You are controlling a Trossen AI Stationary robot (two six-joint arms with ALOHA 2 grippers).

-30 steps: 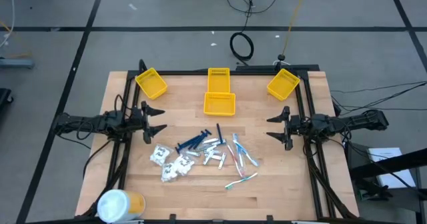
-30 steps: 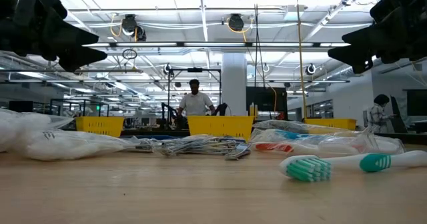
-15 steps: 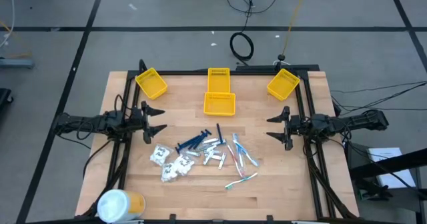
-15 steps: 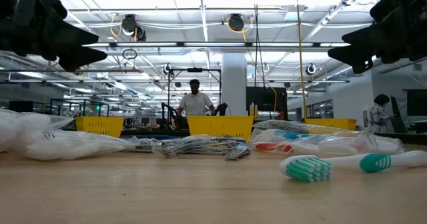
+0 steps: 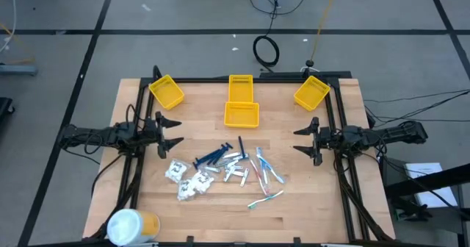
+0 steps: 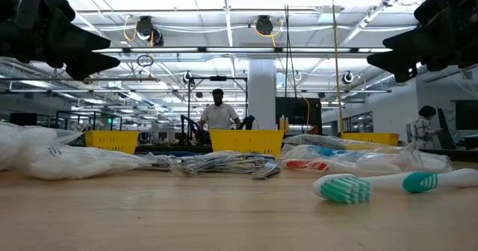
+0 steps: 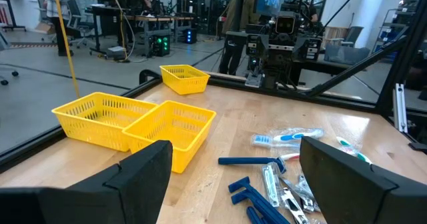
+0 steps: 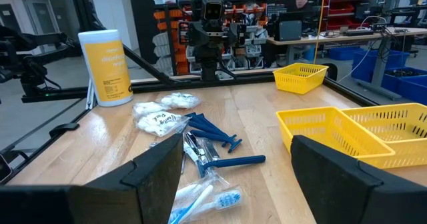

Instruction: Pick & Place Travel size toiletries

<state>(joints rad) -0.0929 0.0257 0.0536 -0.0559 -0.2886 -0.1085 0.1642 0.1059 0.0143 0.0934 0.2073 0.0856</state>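
Observation:
The travel size toiletries lie loose in a heap on the wooden table's middle: dark blue razors [image 5: 214, 156], silvery nail clippers, white crinkly packets [image 5: 187, 179] and pastel toothbrushes [image 5: 266, 197]. My left gripper [image 5: 175, 133] hovers open at the table's left side, pointing level toward the heap. My right gripper [image 5: 301, 142] hovers open at the right side, facing the left one. Neither holds anything. In the left wrist view the razors [image 7: 257, 196] lie beyond the open fingers; in the right wrist view the razors [image 8: 213, 132] and the packets [image 8: 160, 122] show likewise.
Yellow bins stand along the far edge: one at the left [image 5: 167, 92], two joined in the middle [image 5: 241, 104], one at the right [image 5: 311, 92]. A large white-and-yellow cylinder [image 5: 131, 225] lies at the near left corner. A black frame borders the table. People show far behind.

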